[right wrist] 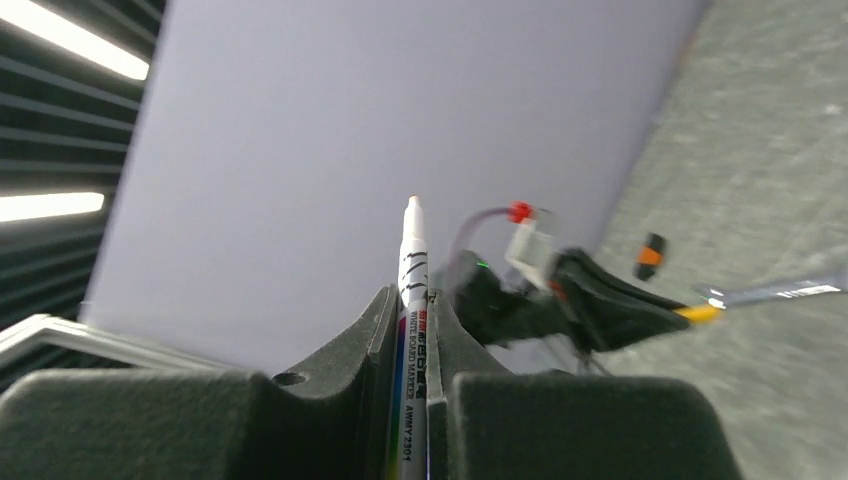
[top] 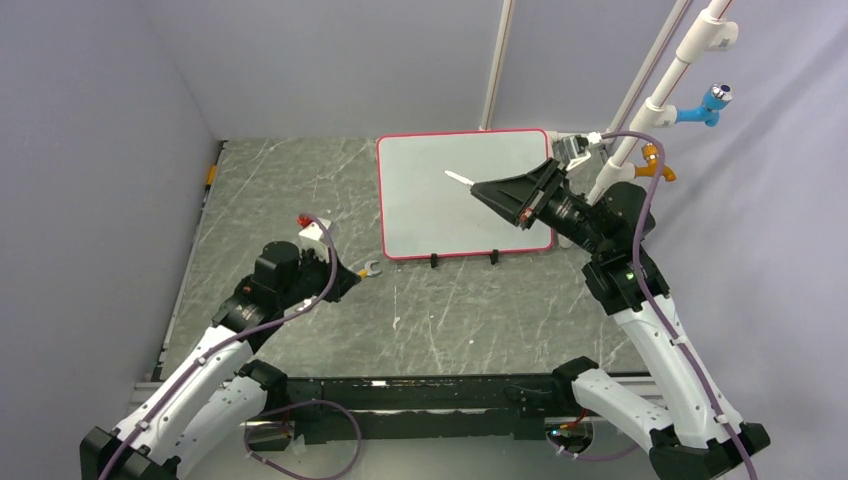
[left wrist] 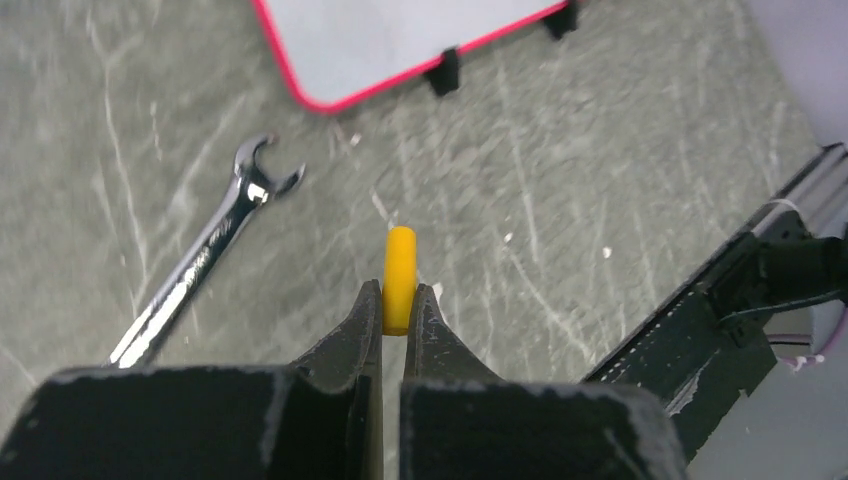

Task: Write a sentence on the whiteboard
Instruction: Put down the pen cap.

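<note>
— When you look down from above, where are your hands?

— My right hand (top: 480,188) hangs over the right half of the whiteboard (top: 430,200), clamped on a white marker (top: 460,178) that pokes out past my fingertips. The board stands tilted on the worktop (top: 480,310). My left hand (top: 350,278) sits off the board's near left corner, with a wrench (top: 371,267) just beside its fingertips.

— And from the left wrist?

— That hand (left wrist: 398,300) is pinched together on a short yellow cylinder (left wrist: 399,265), which stands up between the fingers. The wrench lies on the worktop just left of the hand, its open end pointing away from me. Ahead of the hand is the whiteboard's near corner, red-pink rim toward me, with two black clip feet (left wrist: 450,70) on that edge.

— The right wrist?

— There my right hand (right wrist: 411,312) grips the marker's printed barrel, which runs straight out ahead. Its tip shows against the grey wall (right wrist: 300,150). Beyond and right of the hand, my other arm is a blur.
</note>
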`<state>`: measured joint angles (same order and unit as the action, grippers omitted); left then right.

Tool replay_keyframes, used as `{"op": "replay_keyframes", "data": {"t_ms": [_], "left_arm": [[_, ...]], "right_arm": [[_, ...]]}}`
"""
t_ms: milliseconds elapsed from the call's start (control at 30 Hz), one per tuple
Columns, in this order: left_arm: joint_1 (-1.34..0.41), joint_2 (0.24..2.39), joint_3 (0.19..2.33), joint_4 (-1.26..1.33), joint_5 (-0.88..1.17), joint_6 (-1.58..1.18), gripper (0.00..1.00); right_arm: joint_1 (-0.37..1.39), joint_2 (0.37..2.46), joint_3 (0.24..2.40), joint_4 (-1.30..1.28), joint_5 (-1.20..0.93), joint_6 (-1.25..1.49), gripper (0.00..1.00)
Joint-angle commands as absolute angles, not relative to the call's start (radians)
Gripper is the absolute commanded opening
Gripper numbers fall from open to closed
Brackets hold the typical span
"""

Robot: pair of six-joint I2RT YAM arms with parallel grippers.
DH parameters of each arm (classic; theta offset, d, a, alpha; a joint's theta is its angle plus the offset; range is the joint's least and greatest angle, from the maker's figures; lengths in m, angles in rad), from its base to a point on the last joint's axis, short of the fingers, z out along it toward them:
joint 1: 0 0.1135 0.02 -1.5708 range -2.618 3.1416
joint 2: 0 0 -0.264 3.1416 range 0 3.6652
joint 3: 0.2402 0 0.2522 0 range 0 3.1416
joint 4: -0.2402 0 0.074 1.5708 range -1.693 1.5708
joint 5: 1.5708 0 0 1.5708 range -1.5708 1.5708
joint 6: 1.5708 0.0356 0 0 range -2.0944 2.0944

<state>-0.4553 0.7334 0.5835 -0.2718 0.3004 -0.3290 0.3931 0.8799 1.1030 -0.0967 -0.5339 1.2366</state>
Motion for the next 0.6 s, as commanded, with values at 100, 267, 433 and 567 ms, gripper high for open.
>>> {"op": "replay_keyframes", "data": {"t_ms": [100,267,433,567], "left_arm": [[-0.462,0.743,0.483,-0.262,0.164,-0.474,0.0],[-0.472,0.759,0.412,-0.212,0.129,-0.528,0.0],[-0.493,0.783,0.356,-0.187,0.077,-0.582,0.0],[-0.516,0.804,0.333,-0.184,0.037,-0.619,0.0]], "right_arm": [[0.363,0.884,1.067,0.28,-0.609,1.578,0.0],[0.359,0.889,1.06,0.339,-0.617,1.612,0.0],[0.359,0.894,1.035,0.396,-0.626,1.655,0.0],[0.359,0.885,1.036,0.385,-0.602,1.643,0.0]]}}
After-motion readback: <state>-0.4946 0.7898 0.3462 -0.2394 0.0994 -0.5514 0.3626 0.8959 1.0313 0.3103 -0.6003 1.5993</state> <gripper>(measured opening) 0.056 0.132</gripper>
